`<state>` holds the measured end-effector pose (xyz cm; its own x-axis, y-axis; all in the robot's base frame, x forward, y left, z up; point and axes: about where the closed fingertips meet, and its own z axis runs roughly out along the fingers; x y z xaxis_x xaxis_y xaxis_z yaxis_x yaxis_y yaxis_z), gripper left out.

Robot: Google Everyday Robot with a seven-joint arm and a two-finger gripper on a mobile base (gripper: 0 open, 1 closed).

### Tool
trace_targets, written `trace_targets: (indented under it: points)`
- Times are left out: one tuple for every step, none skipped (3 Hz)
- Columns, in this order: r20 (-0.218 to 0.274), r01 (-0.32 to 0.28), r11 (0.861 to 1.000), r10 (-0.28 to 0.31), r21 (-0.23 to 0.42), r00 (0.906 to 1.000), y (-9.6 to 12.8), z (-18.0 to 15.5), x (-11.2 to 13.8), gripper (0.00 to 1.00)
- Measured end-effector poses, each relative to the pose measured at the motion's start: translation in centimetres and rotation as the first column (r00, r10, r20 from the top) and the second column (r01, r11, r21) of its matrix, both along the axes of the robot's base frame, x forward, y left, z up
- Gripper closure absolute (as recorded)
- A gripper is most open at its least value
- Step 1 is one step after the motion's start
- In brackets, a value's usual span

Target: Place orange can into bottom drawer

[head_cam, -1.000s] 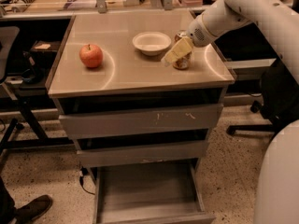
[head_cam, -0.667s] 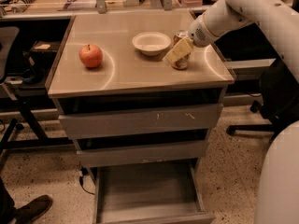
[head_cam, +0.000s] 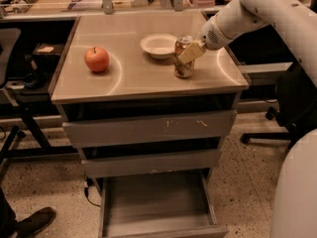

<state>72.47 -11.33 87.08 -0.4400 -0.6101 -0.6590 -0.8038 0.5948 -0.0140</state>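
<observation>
The orange can (head_cam: 182, 66) stands upright on the grey cabinet top (head_cam: 133, 78), just right of the white bowl. My gripper (head_cam: 190, 52) reaches in from the right and is closing on the can's upper part, with one cream finger (head_cam: 192, 51) lying across its front. The can's base is at the level of the cabinet top. The bottom drawer (head_cam: 153, 197) is pulled out below the cabinet front; its grey tray is empty. The two upper drawers (head_cam: 148, 128) are pushed in.
A red apple (head_cam: 96, 59) sits on the left of the cabinet top and a white bowl (head_cam: 158, 45) at the back middle. A black office chair (head_cam: 292, 108) stands to the right. My white body (head_cam: 297, 192) fills the lower right. A shoe (head_cam: 34, 221) is at the lower left.
The can has shifted slightly left, towards the bowl. More of the can, including its silver top, now shows.
</observation>
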Motion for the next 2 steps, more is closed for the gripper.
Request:
trace_targets:
  points:
    - [0.0, 0.0, 1.0, 0.0, 0.0, 1.0, 0.01, -0.01, 0.0, 0.89]
    - [0.0, 0.0, 1.0, 0.0, 0.0, 1.0, 0.01, -0.01, 0.0, 1.0]
